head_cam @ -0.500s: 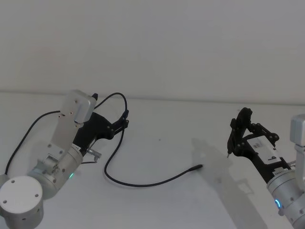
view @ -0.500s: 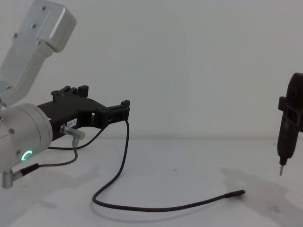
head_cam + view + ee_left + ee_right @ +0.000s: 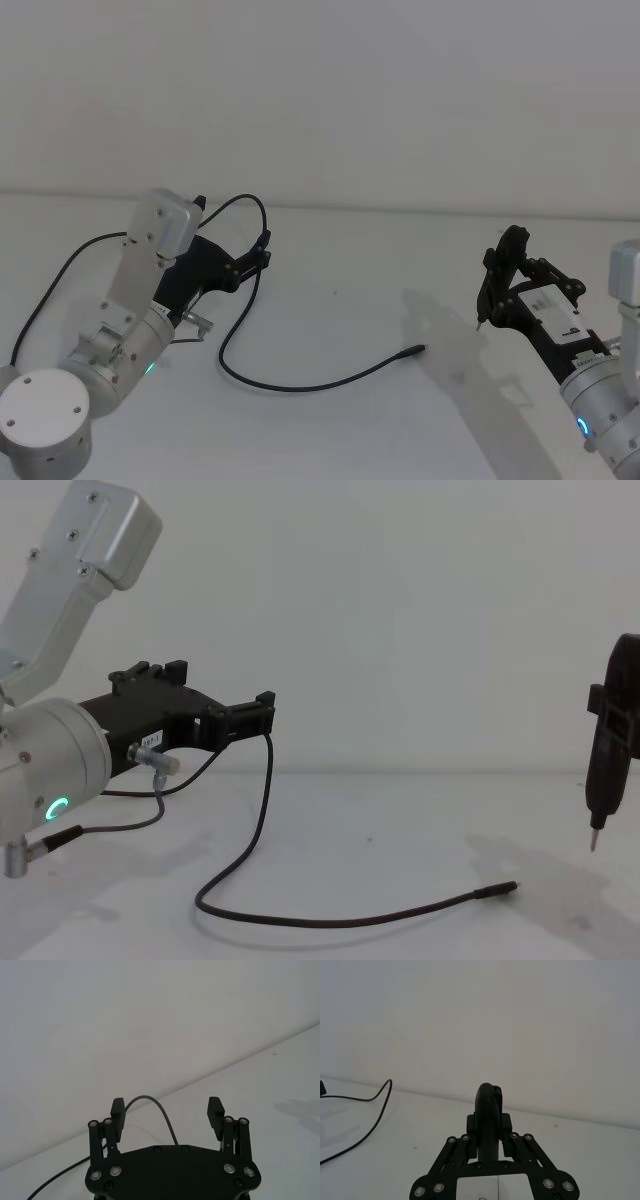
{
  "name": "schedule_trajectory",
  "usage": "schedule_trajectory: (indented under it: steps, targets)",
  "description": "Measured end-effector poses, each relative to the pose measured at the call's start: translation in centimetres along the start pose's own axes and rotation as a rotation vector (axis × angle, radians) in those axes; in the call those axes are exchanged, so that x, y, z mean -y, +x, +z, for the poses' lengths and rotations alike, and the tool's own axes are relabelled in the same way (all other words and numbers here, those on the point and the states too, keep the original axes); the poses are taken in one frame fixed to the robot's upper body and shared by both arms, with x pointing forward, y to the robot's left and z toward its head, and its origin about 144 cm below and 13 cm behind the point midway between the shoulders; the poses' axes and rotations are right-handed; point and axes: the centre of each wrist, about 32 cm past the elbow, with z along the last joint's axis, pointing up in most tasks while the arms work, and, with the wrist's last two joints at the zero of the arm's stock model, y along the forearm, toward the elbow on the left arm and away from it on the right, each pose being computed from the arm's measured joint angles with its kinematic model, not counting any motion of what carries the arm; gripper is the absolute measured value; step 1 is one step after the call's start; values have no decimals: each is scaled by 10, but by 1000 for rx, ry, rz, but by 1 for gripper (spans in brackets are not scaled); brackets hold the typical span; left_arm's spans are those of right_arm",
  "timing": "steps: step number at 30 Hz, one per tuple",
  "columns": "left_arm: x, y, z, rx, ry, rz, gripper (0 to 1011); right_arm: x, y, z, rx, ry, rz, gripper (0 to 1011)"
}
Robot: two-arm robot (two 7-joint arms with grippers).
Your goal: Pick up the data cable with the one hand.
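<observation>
The data cable lies in a long curve on the white table, and its plug points toward the right arm. Farther left it rises in an arc past my left gripper. From the chest, the data cable hangs down to the table from beside that gripper. In the left wrist view the left gripper is open, with the data cable arching between its spread fingers. My right gripper hovers at the right, shut on a narrow black tool with a pin tip.
A silver elbow connector with short black wires sits on the left arm's wrist. The white table runs back to a plain wall. Open surface lies between the plug and the right arm.
</observation>
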Motion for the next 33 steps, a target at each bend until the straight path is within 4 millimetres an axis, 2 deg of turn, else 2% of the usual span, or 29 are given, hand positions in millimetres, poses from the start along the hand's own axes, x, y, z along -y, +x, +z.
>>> schedule_trajectory:
  steps: [16,33]
  targets:
    - [1,0,1,3,-2,-9,1001,0,0,0,0,0,0,268]
    - [13,4,23,48,-25,-185,1001,0,0,0,0,0,0,268]
